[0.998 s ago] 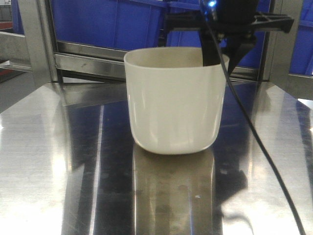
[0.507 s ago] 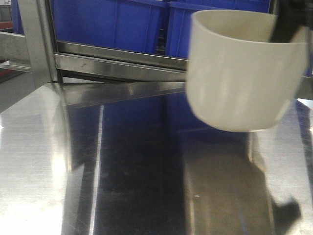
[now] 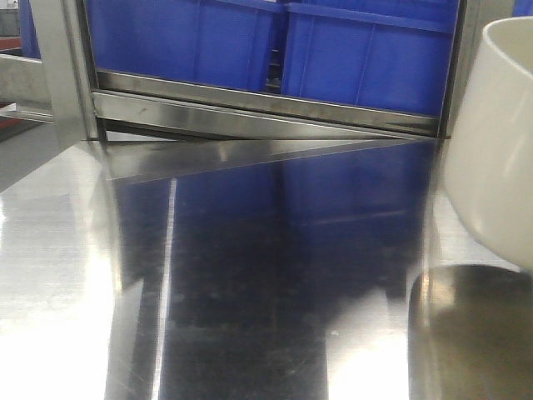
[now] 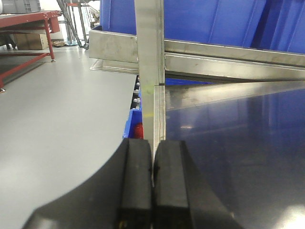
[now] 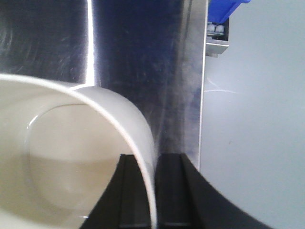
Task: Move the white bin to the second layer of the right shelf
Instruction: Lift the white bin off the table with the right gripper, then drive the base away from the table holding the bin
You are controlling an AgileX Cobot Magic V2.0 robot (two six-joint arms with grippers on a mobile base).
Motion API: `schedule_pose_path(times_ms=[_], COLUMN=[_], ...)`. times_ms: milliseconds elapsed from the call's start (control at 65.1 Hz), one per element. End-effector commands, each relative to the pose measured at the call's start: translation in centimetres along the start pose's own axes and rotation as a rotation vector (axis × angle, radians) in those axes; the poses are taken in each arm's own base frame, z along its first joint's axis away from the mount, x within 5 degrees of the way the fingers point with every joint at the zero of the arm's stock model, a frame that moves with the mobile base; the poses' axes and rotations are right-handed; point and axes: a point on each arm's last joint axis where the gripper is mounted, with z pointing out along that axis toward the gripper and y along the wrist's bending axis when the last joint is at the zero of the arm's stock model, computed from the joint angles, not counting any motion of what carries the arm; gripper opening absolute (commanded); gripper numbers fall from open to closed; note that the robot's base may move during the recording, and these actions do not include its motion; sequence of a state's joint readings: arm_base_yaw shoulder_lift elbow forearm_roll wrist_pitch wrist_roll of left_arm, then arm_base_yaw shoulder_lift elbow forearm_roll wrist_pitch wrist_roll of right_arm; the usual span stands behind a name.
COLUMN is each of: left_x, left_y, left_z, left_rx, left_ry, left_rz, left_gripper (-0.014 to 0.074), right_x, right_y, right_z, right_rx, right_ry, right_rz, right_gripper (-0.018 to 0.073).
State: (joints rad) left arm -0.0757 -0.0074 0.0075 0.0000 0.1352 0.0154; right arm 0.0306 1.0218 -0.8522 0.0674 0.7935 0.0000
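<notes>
The white bin (image 3: 498,142) hangs above the steel tabletop at the far right edge of the front view, cut off by the frame. In the right wrist view its rim and hollow inside (image 5: 62,157) fill the lower left. My right gripper (image 5: 151,191) is shut on the bin's wall, one finger inside and one outside. My left gripper (image 4: 153,183) is shut with nothing between its pads, low over the tabletop's left edge. The right shelf second layer is out of view.
Blue crates (image 3: 275,42) sit behind a steel rail (image 3: 250,117) at the back of the mirror-like tabletop (image 3: 208,275). A steel upright post (image 4: 149,67) stands just ahead of my left gripper. Grey floor (image 5: 257,119) lies beyond the table's right edge.
The white bin has been lifted off the tabletop's middle and carried right, now mostly out of the front view. The right arm has left that view with it.
</notes>
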Motion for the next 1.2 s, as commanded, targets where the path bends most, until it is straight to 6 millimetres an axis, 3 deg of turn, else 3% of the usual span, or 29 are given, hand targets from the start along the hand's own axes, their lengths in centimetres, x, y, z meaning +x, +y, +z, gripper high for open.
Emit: schedule_pose_path(times_ms=[0, 246, 583, 1182], left_x=[0.4, 0.4, 0.4, 0.4], left_y=[0.0, 0.0, 0.0, 0.0], left_z=[0.1, 0.1, 0.1, 0.1], left_rx=[0.003, 0.003, 0.003, 0.003], left_ry=[-0.066, -0.066, -0.066, -0.066], left_rz=[-0.003, -0.003, -0.003, -0.003], left_gripper=[0.0085, 0.0085, 0.0085, 0.0085], right_x=[-0.3, 2.5, 6.6, 6.9], right_y=[0.1, 0.2, 0.1, 0.1], right_z=[-2.4, -5.9, -7.7, -8.2], right_rx=[-0.011, -0.017, -0.022, -0.023], right_ry=[-0.139, -0.262, -0.355, -0.380], right_rz=[0.003, -0.003, -0.008, -0.009], right_gripper=[0.0050, 0.0048, 0.0048, 0.0048])
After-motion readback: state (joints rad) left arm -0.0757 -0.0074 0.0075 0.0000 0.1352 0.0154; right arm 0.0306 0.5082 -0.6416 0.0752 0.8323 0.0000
